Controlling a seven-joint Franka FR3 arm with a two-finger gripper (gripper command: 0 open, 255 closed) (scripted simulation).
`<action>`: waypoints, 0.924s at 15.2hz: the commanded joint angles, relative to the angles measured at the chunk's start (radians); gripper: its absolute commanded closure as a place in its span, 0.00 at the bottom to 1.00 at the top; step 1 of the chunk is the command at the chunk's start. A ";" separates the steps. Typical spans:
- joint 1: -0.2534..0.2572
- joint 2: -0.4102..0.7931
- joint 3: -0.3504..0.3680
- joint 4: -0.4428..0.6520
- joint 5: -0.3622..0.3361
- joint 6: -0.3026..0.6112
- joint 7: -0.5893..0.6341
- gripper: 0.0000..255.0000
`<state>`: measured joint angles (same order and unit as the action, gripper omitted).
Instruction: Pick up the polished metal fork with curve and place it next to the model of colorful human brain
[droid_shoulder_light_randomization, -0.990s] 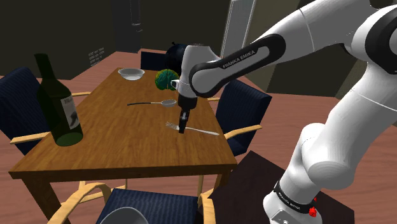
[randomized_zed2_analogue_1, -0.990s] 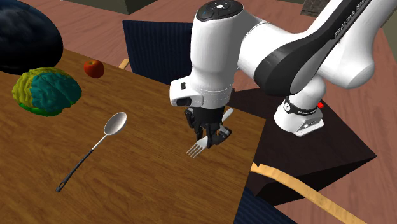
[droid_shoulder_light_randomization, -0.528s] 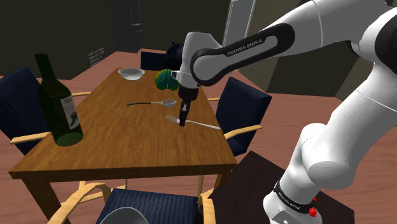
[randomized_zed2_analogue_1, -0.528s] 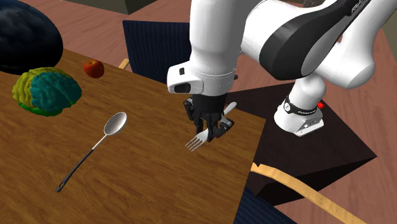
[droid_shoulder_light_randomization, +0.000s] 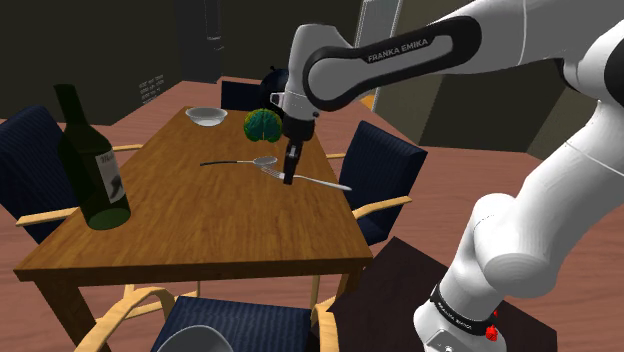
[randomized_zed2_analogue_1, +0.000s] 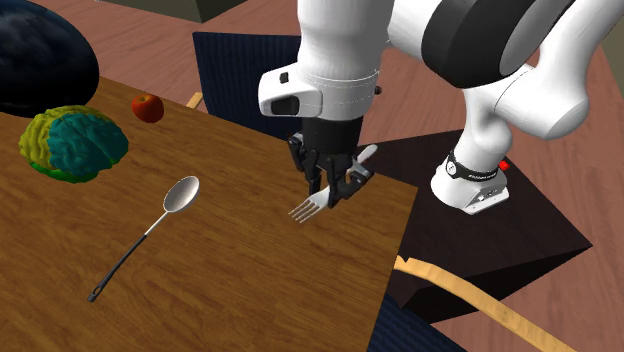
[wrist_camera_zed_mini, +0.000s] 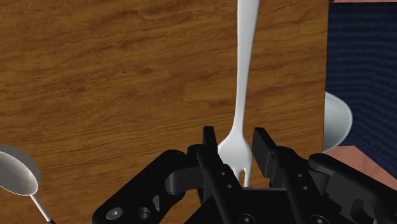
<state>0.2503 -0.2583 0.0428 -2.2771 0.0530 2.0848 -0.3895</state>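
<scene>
Here the claw (wrist_camera_zed_mini: 236, 137) pinches the pale fork (wrist_camera_zed_mini: 244, 76) near its tines, which its fingers partly hide; the handle runs out ahead over the wooden surface (wrist_camera_zed_mini: 114, 83). Near the claw lies a spoon (randomized_zed2_analogue_1: 180, 195); farther off, the colourful brain model (randomized_zed2_analogue_1: 73, 143).

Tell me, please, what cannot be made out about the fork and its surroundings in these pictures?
Wrist view: the pale curved fork's tine tips, hidden behind the black gripper.
Second exterior view: the fork's middle, covered by the gripper; the dark rounded object, cut off by the corner.
Shoulder view: the dark green bottle's label text, too small.
</scene>
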 joint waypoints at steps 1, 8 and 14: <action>0.000 -0.006 -0.001 0.019 -0.001 -0.026 0.000 1.00; -0.001 -0.025 -0.002 0.096 -0.002 -0.121 0.003 1.00; -0.002 -0.032 -0.003 0.168 -0.004 -0.201 0.006 1.00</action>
<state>0.2483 -0.2913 0.0393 -2.1238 0.0495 1.8984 -0.3849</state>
